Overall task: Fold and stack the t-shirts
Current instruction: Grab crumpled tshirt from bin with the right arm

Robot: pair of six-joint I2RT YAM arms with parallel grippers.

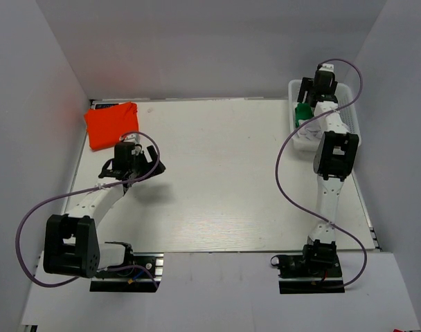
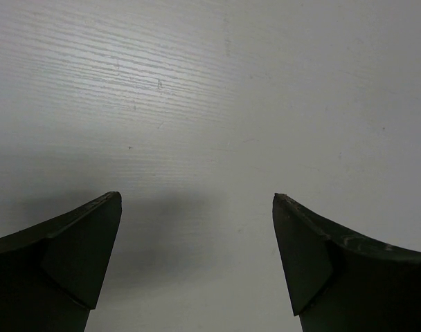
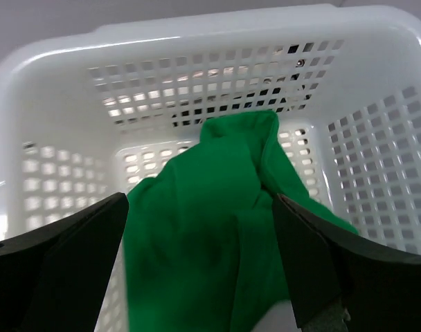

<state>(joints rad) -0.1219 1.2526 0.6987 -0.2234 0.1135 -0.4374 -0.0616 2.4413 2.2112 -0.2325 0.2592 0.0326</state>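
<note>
Green t-shirt [image 3: 196, 235] sits right between my right gripper's [image 3: 198, 200] spread jaws, in the basket [image 3: 377, 173]. Left gripper [image 2: 195, 195] gapes too, well apart.

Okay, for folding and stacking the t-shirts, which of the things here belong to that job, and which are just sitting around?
Part of the job:
- orange-red t-shirt, lying at the far left corner
- green t-shirt, bunched up at the far right

Just there:
- white lattice basket, holding the green t-shirt
- table
</note>
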